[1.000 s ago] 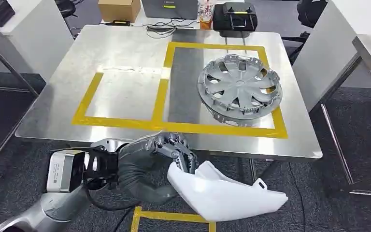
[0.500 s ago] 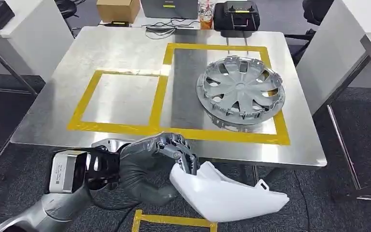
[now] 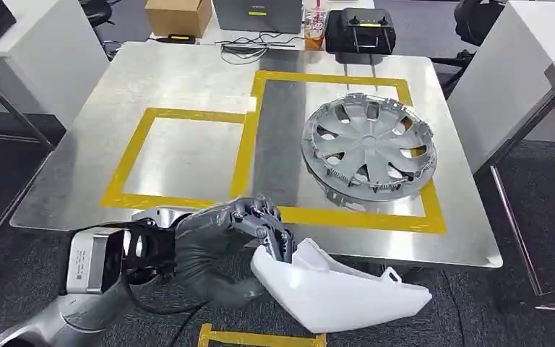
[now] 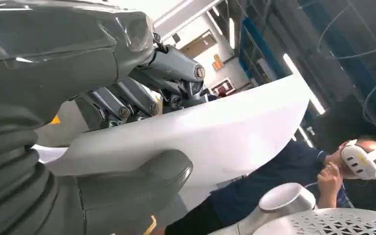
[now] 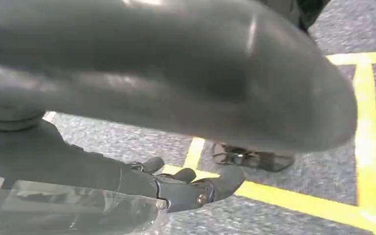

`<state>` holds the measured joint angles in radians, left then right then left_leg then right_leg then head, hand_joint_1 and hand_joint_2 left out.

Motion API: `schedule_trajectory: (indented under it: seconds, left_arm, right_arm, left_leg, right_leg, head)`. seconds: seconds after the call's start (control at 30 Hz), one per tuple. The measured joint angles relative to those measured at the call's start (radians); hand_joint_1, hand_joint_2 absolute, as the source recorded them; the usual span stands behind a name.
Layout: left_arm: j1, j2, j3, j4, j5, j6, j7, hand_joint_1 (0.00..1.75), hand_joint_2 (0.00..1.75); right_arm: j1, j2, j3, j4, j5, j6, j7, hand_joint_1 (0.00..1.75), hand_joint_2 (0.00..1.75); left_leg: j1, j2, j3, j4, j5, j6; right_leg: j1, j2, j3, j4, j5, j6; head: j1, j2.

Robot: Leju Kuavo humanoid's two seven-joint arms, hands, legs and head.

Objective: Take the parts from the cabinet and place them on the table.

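The smooth white curved plastic shell part [image 3: 336,293], broad at one end and tapering to a small tab at the other, hangs in the air just off the worktop's [image 3: 188,79] near edge. The left robot hand [image 3: 227,249] clasps its broad end, fingers [image 4: 127,105] over the rim and thumb beneath. A grey spoked plastic wheel cover [image 3: 368,150] lies inside the right yellow-taped rectangle [image 3: 347,144]. The right robot hand [image 5: 186,188] hangs above the floor with fingers loosely curled, holding nothing.

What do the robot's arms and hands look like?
The left arm is shiny silver, with a boxy silver wrist block bearing a small label and a black cable. The left hand wears a grey ribbed cover; its fingers are dark metal rods. The right hand is dark grey too.
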<state>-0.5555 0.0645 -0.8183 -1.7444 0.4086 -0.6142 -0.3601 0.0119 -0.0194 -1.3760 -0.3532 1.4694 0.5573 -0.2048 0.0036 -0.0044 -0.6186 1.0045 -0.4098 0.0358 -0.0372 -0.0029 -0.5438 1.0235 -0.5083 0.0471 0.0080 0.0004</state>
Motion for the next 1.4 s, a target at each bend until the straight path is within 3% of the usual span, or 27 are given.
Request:
schedule_trajectory:
  seconds: [0.03,0.13,0.17,0.2,0.3,0.33,0.37,0.43,0.53,0.63,0.67,0.7,0.73,0.8,0.83,0.87,0.93,1.0,1.03,1.07,1.13,1.2,1.23,1.27,1.33,1.37,1.4]
  left_arm:
    - [-0.005,-0.002,-0.001,-0.001,0.0,0.001,0.0,1.73,1.75]
    - [0.002,-0.003,-0.005,-0.002,-0.014,0.012,0.011,1.73,1.75]
    - [0.005,-0.003,-0.006,-0.004,-0.027,0.019,0.011,1.73,1.75]
    - [0.006,-0.003,-0.006,-0.008,-0.055,0.029,0.012,1.73,1.75]
    - [0.0,0.0,-0.007,-0.022,-0.145,0.062,0.014,1.73,1.75]
    - [-0.005,0.002,-0.008,-0.026,-0.185,0.074,0.014,1.73,1.75]
    - [-0.008,0.004,-0.008,-0.029,-0.211,0.085,0.018,1.73,1.75]
    - [-0.019,0.01,-0.013,-0.039,-0.29,0.119,0.017,1.73,1.75]
    - [-0.044,0.032,-0.013,-0.042,-0.418,0.17,-0.006,1.73,1.75]
    - [-0.081,0.066,0.0,-0.012,-0.556,0.212,-0.035,1.73,1.75]
    - [-0.094,0.077,0.006,0.015,-0.647,0.238,-0.032,1.73,1.75]
    - [-0.103,0.086,0.009,0.035,-0.715,0.257,-0.026,1.73,1.75]
    - [-0.116,0.093,0.012,0.057,-0.754,0.266,-0.026,1.73,1.75]
    - [-0.153,0.1,0.019,0.101,-0.808,0.288,-0.023,1.73,1.75]
    - [-0.17,0.102,0.021,0.117,-0.836,0.297,-0.018,1.73,1.75]
    - [-0.19,0.105,0.021,0.14,-0.874,0.309,-0.013,1.73,1.75]
    - [-0.209,0.106,0.019,0.194,-0.924,0.325,-0.007,1.73,1.75]
    - [-0.229,0.105,0.018,0.269,-0.96,0.34,0.0,1.73,1.75]
    - [-0.235,0.103,0.018,0.299,-0.977,0.346,0.006,1.73,1.75]
    - [-0.245,0.098,0.016,0.334,-0.987,0.356,0.007,1.73,1.75]
    - [-0.248,0.085,0.009,0.411,-1.02,0.37,0.013,1.73,1.75]
    - [-0.241,0.08,0.0,0.467,-1.047,0.378,0.018,1.73,1.75]
    - [-0.239,0.077,-0.005,0.501,-1.061,0.378,0.021,1.73,1.75]
    - [-0.239,0.074,-0.006,0.529,-1.072,0.379,0.026,1.73,1.75]
    - [-0.239,0.069,-0.007,0.589,-1.096,0.389,0.029,1.73,1.75]
    - [-0.238,0.067,-0.008,0.615,-1.106,0.397,0.028,1.73,1.75]
    - [-0.234,0.068,-0.009,0.644,-1.116,0.399,0.028,1.73,1.75]
  right_arm:
    - [-0.001,0.0,0.0,0.0,0.0,0.0,-0.001,0.0,0.0]
    - [0.0,-0.002,0.0,0.0,0.003,0.0,-0.003,0.0,0.0]
    - [0.0,-0.003,0.0,0.0,0.007,0.0,-0.005,0.0,0.0]
    - [0.001,-0.003,0.0,0.0,0.011,-0.002,-0.008,0.0,0.0]
    - [-0.001,-0.005,0.0,0.001,0.017,-0.019,-0.019,0.0,0.0]
    - [-0.003,-0.005,0.0,0.003,0.019,-0.023,-0.02,0.0,0.0]
    - [-0.005,-0.008,0.0,0.003,0.019,-0.027,-0.02,0.0,0.0]
    - [-0.008,-0.008,0.0,0.006,0.025,-0.042,-0.022,0.0,0.0]
    - [-0.012,-0.009,0.001,0.013,0.042,-0.057,-0.031,0.0,0.0]
    - [-0.018,-0.017,0.007,0.027,0.056,-0.076,-0.043,0.0,0.0]
    - [-0.02,-0.022,0.01,0.036,0.062,-0.08,-0.048,0.0,0.0]
    - [-0.021,-0.023,0.011,0.04,0.064,-0.084,-0.052,0.0,0.0]
    - [-0.022,-0.026,0.013,0.043,0.067,-0.086,-0.055,0.0,0.0]
    - [-0.027,-0.03,0.021,0.054,0.071,-0.089,-0.055,0.0,0.0]
    - [-0.029,-0.031,0.024,0.056,0.072,-0.091,-0.056,0.0,0.0]
    - [-0.032,-0.03,0.026,0.062,0.072,-0.092,-0.056,0.0,0.0]
    - [-0.033,-0.034,0.027,0.067,0.074,-0.093,-0.056,0.0,0.0]
    - [-0.036,-0.036,0.029,0.074,0.075,-0.095,-0.056,0.0,0.0]
    - [-0.037,-0.037,0.03,0.076,0.075,-0.097,-0.057,0.0,0.0]
    - [-0.038,-0.04,0.03,0.079,0.074,-0.097,-0.058,0.0,0.0]
    - [-0.038,-0.045,0.03,0.083,0.073,-0.098,-0.058,0.0,0.0]
    - [-0.038,-0.047,0.029,0.087,0.073,-0.098,-0.057,0.0,0.0]
    - [-0.037,-0.047,0.03,0.089,0.074,-0.098,-0.056,0.0,0.0]
    - [-0.037,-0.047,0.03,0.091,0.073,-0.097,-0.056,0.0,0.0]
    - [-0.038,-0.053,0.029,0.095,0.072,-0.093,-0.056,0.0,0.0]
    - [-0.038,-0.054,0.029,0.096,0.072,-0.092,-0.055,0.0,0.0]
    - [-0.037,-0.054,0.029,0.097,0.072,-0.091,-0.054,0.0,0.0]
  left_leg:
    - [-0.001,0.002,0.009,-0.006,-0.001,0.01]
    - [-0.011,0.0,0.013,-0.005,-0.01,0.023]
    - [-0.013,-0.002,0.015,-0.005,-0.012,0.024]
    - [-0.015,-0.005,0.02,-0.004,-0.016,0.024]
    - [-0.015,-0.009,0.036,0.004,-0.034,0.014]
    - [-0.022,-0.01,0.032,0.016,-0.044,0.007]
    - [-0.025,-0.012,0.03,0.021,-0.05,0.003]
    - [-0.022,-0.011,0.031,0.019,-0.052,-0.002]
    - [-0.016,-0.008,0.02,0.052,-0.079,-0.02]
    - [-0.002,-0.005,-0.091,0.266,-0.173,-0.04]
    - [0.0,-0.002,-0.128,0.331,-0.19,-0.042]
    - [0.0,-0.001,-0.14,0.34,-0.179,-0.042]
    - [0.0,-0.001,-0.124,0.295,-0.142,-0.039]
    - [-0.002,-0.001,-0.038,0.111,-0.046,-0.027]
    - [-0.004,-0.001,-0.002,0.04,-0.021,-0.019]
    - [-0.011,0.002,0.005,0.024,-0.037,-0.018]
    - [-0.016,0.001,0.004,0.022,-0.034,-0.012]
    - [-0.016,0.001,0.018,0.004,-0.025,0.004]
    - [-0.011,0.003,0.03,-0.009,-0.017,0.01]
    - [-0.01,0.004,0.032,-0.015,-0.013,0.017]
    - [-0.014,0.003,0.032,-0.015,-0.015,0.022]
    - [-0.017,0.003,0.032,-0.014,-0.016,0.023]
    - [-0.017,0.002,0.032,-0.014,-0.017,0.022]
    - [-0.017,0.001,0.033,-0.013,-0.018,0.021]
    - [-0.017,-0.001,0.035,-0.006,-0.025,0.013]
    - [-0.027,-0.002,0.03,0.002,-0.032,0.006]
    - [-0.027,-0.001,0.03,0.002,-0.034,0.004]
  right_leg:
    - [0.001,0.001,-0.025,0.046,-0.017,-0.005]
    - [0.005,0.002,-0.168,0.277,-0.089,-0.016]
    - [0.005,0.001,-0.198,0.313,-0.09,-0.012]
    - [0.005,0.002,-0.203,0.294,-0.067,-0.003]
    - [0.004,0.001,-0.1,0.042,0.06,0.024]
    - [0.006,0.0,-0.085,0.006,0.073,0.012]
    - [0.008,0.002,-0.082,0.004,0.074,-0.007]
    - [0.014,0.003,-0.082,0.005,0.072,-0.019]
    - [0.002,0.003,-0.071,0.001,0.07,-0.036]
    - [0.003,0.004,-0.069,0.001,0.067,-0.04]
    - [0.003,0.003,-0.069,0.001,0.066,-0.04]
    - [0.003,0.004,-0.068,0.001,0.066,-0.04]
    - [0.003,0.004,-0.067,0.001,0.066,-0.04]
    - [0.005,0.007,-0.064,0.001,0.066,-0.04]
    - [0.005,0.007,-0.064,0.0,0.066,-0.04]
    - [0.012,0.007,-0.066,-0.001,0.066,-0.035]
    - [0.009,0.006,-0.066,-0.002,0.066,-0.025]
    - [0.013,0.006,-0.06,-0.012,0.068,-0.009]
    - [0.009,0.005,-0.072,0.006,0.061,-0.011]
    - [0.012,0.005,-0.094,0.051,0.036,-0.017]
    - [0.013,0.005,-0.178,0.222,-0.03,-0.027]
    - [0.013,0.005,-0.23,0.312,-0.049,-0.022]
    - [0.012,0.005,-0.219,0.279,-0.029,-0.012]
    - [0.012,0.004,-0.185,0.205,0.005,-0.002]
    - [0.01,0.002,-0.09,0.01,0.077,0.011]
    - [0.015,0.004,-0.07,-0.01,0.079,-0.003]
    - [0.014,0.005,-0.074,-0.014,0.082,-0.013]
  head:
    - [0.0,0.0]
    - [-0.001,0.0]
    - [0.0,0.0]
    - [-0.001,0.0]
    - [0.0,0.0]
    - [0.002,0.0]
    - [-0.001,0.0]
    - [-0.001,0.0]
    - [-0.003,0.0]
    - [-0.008,0.0]
    - [-0.008,0.0]
    - [-0.008,0.0]
    - [-0.009,0.0]
    - [-0.009,0.0]
    - [-0.009,0.0]
    - [-0.006,0.0]
    - [-0.008,0.0]
    - [-0.007,0.0]
    - [-0.006,0.0]
    - [-0.006,0.0]
    - [-0.004,0.0]
    - [-0.004,0.0]
    - [-0.004,0.0]
    - [-0.003,0.0]
    - [-0.003,0.0]
    - [-0.003,0.0]
    - [-0.007,0.0]
